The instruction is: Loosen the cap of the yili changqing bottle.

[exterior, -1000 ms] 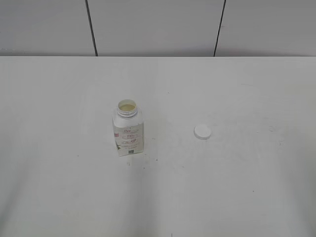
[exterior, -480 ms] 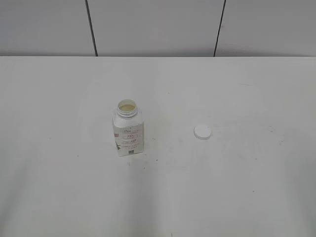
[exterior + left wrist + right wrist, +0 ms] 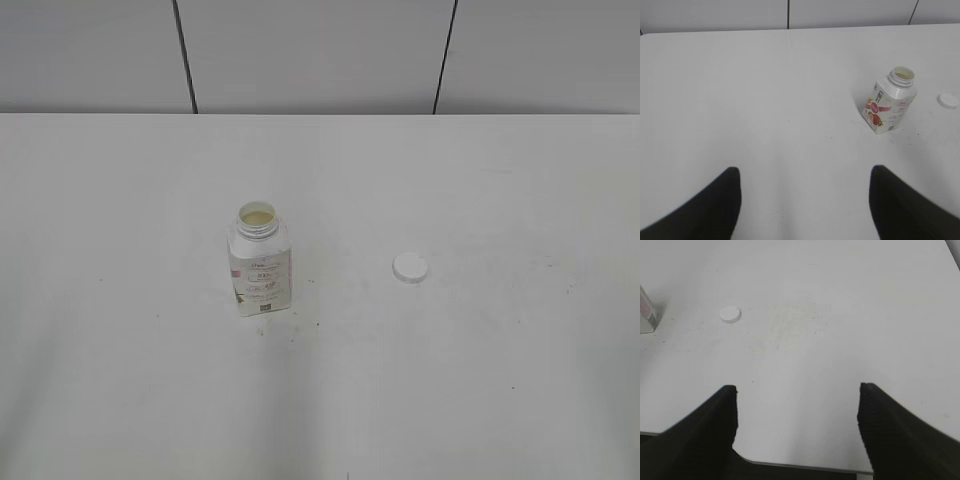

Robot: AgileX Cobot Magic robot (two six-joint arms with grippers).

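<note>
- White plastic makes up the yili changqing bottle (image 3: pixel 259 271), which stands upright left of the middle of the table (image 3: pixel 480 400), its round neck open and a pale yellowish inside showing at the mouth.
- Its squarish body with pink and grey print looks thin-walled and light, I judge; a hard squeeze on the flat sides would likely dent it or tip it, so a hold low on the body, across two opposite faces, seems safest.
- Smooth label film probably makes it a little slippery under the pads.
- Further right, well apart from the bottle, the cap (image 3: pixel 410 267) lies flat on the table. It is already off the neck, so the loosening looks done.
- Small, low and stiff, the cap would be hard to pinch except by its rim, and it could skate away if nudged.
- Neither arm shows in the exterior view.
- The left gripper (image 3: pixel 805 200) hangs back from the bottle with jaws spread wide and nothing between them.
- The right gripper (image 3: pixel 797 420) is likewise spread and empty, near the table's front edge, with the cap ahead to its left.
</note>
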